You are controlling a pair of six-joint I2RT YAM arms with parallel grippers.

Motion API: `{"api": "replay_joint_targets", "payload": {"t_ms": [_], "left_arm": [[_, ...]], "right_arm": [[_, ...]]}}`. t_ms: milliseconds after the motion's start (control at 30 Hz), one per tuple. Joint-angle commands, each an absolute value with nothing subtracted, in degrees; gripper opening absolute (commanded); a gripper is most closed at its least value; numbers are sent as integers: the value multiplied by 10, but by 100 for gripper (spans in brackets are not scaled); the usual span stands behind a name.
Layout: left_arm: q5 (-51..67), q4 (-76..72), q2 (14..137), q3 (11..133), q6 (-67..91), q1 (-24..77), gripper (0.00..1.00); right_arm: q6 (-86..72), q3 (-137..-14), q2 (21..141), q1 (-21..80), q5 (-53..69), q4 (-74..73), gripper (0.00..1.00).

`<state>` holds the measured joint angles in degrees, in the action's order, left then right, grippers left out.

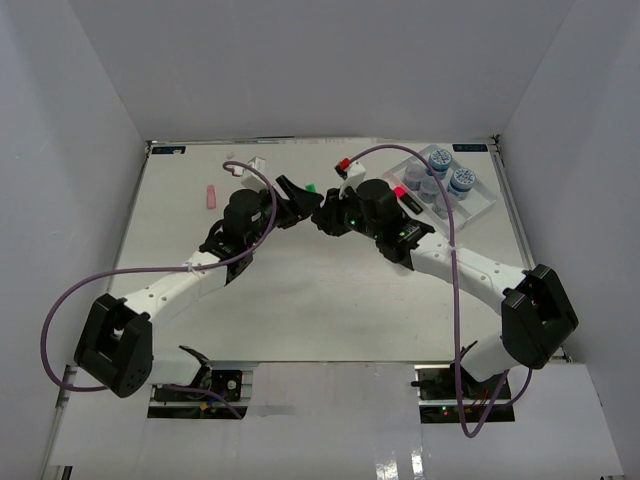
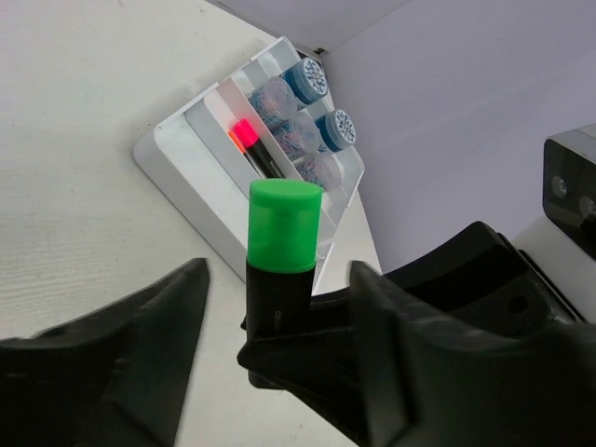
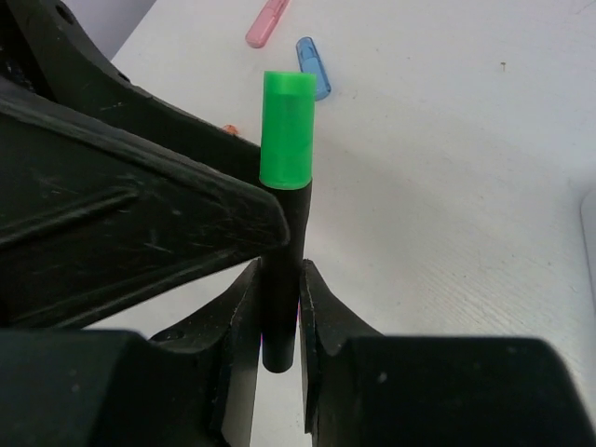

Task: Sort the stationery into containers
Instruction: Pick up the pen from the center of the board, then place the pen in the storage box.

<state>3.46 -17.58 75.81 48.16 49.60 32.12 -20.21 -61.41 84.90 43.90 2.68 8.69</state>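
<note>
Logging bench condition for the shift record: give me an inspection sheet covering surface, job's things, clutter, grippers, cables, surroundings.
Surface: white table, flat.
Job's things: tray holds jars and a red marker; small pink item and small blue item loose on the table.
Clutter: small white item at far edge, too small to tell.
Grippers: right gripper shut on the black body of the green marker; left gripper open around it.
Cables: purple cable loops from each arm.
Surroundings: white walls on three sides.
</note>
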Motion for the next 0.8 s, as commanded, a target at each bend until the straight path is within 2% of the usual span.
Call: {"api": "replay_joint_targets", "payload": {"t_ms": [0,100,333,433,567,767], "left_arm": [[10,-156,723,479,466,325,77],[-26,-121,715,494,432,323,98],[-92,-5,688,540,313,294,98],[-136,103,694,567,260,266,98],[-103,169,705,575,201,186,98],[-82,134,670,491,153,162,98]], "right_arm": [[-181,-620,838,434,2,74,8],[-163,-600,838,418,-33,38,8],[-41,-573,842,315,-75,-42,8],[60,-614,869,261,-79,-85,8],[165,-685,925,219,-132,-126,8],[213,-737,999,166,-75,-129,14]]}}
